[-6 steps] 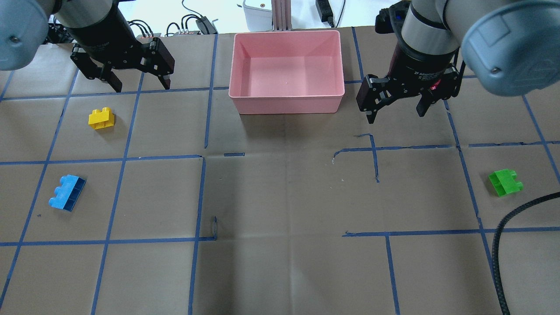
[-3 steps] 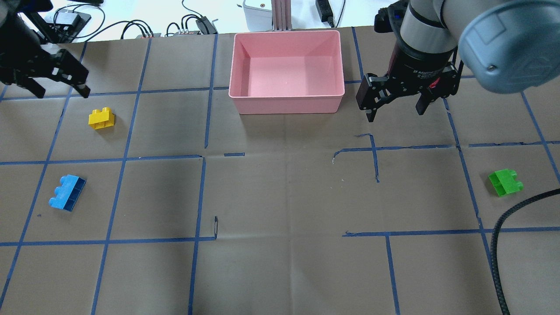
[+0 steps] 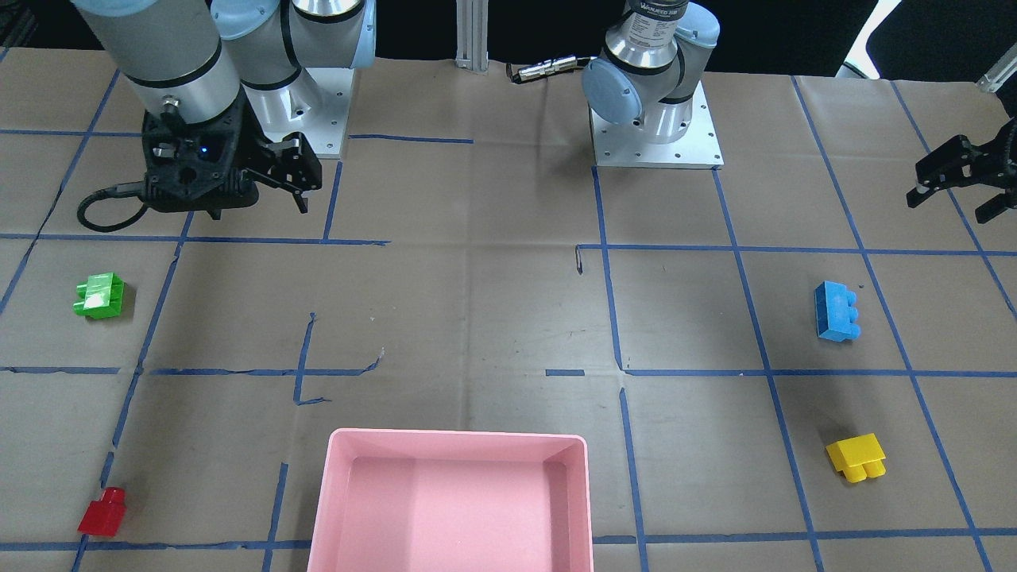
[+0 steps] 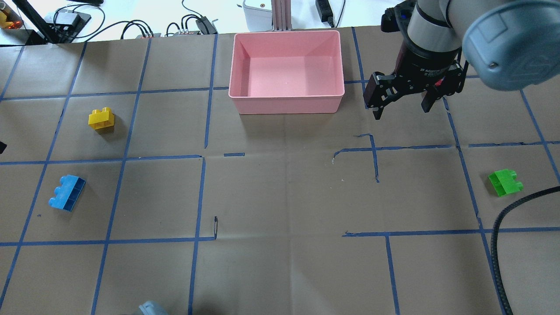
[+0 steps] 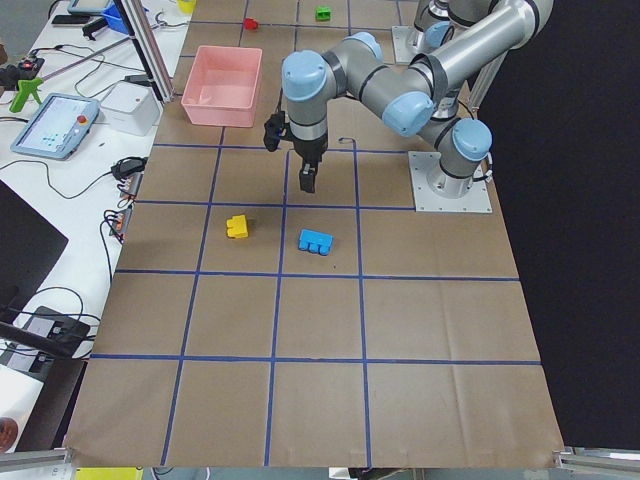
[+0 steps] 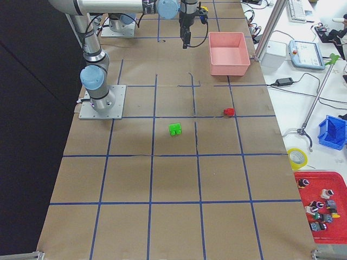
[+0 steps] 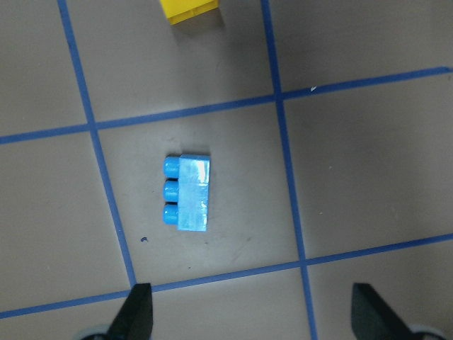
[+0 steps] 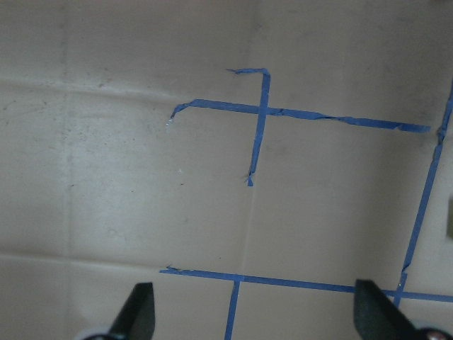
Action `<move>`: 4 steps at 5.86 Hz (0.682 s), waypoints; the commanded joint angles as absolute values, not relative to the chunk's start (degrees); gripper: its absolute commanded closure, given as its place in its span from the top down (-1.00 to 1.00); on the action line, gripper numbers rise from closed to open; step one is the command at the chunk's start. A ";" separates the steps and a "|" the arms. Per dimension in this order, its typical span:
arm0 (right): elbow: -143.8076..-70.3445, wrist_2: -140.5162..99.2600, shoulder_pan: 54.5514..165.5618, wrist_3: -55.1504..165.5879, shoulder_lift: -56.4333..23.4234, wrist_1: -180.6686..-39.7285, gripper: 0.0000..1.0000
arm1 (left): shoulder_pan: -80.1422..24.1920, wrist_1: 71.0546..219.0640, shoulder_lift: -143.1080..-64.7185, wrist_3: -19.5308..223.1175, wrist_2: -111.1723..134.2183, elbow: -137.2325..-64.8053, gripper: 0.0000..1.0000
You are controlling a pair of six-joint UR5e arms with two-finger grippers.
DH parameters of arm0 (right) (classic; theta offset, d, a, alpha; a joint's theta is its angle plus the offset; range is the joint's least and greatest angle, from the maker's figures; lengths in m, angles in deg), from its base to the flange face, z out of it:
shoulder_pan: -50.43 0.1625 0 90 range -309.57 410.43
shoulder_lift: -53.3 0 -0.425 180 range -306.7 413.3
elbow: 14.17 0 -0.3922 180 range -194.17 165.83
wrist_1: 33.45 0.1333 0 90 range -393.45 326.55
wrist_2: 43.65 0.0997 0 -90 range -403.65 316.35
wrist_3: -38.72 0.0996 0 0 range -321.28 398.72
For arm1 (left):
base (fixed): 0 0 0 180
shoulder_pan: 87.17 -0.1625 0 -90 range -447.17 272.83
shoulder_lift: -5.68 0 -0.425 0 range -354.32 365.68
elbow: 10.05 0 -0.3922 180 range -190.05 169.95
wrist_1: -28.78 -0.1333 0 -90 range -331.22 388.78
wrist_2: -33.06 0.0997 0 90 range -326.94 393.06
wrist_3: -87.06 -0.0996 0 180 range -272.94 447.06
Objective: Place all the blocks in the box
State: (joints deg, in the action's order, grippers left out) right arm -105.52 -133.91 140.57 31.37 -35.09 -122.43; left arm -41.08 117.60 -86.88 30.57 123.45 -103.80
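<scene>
All four blocks lie loose on the surface (image 4: 284,197) and the box (image 4: 286,105) holds nothing, so the task looks barely begun. In the overhead view the box sits at 12 o'clock, midway between the two arms, probably so that either can reach it.

The yellow block (image 4: 101,118) lies at 9 o'clock and the blue block (image 4: 67,192) at 8 o'clock, both on the left arm's side. The green block (image 4: 505,182) lies at 4 o'clock on the right arm's side. The red block (image 3: 103,511) shows clearly from across the surface, at 8 o'clock in that view, also on the right arm's side.

The left tool (image 7: 255,315) hangs above the blue block with its fingers spread wide. Its wrist camera has the brick close to centre, studs toward 9 o'clock, so it lies on its side. The spread suits a descent that straddles the brick, which looks like the step in hand.

The right tool (image 4: 402,109) hovers high over the surface, well away from the box toward the arm bases, fingers also spread and holding nothing. Its wrist camera shows only bare paper and tape, so it seems not yet lined up on any brick.
</scene>
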 commanded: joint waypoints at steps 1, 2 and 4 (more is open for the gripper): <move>-109.85 -133.48 130.89 19.62 -37.03 -123.18 0.96 | -44.02 113.35 -88.61 25.27 123.06 -105.84 0.99; -114.75 -134.26 128.32 15.38 -39.66 -128.06 0.92 | -43.15 111.59 -90.28 25.36 122.62 -105.76 0.99; -126.35 -133.31 116.68 1.54 -45.37 -137.05 0.93 | -39.73 101.34 -95.81 27.02 122.70 -107.94 0.99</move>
State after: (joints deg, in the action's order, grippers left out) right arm -120.88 -133.94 122.69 8.84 -42.83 -133.44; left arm -41.44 106.02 -93.38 25.98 122.68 -106.65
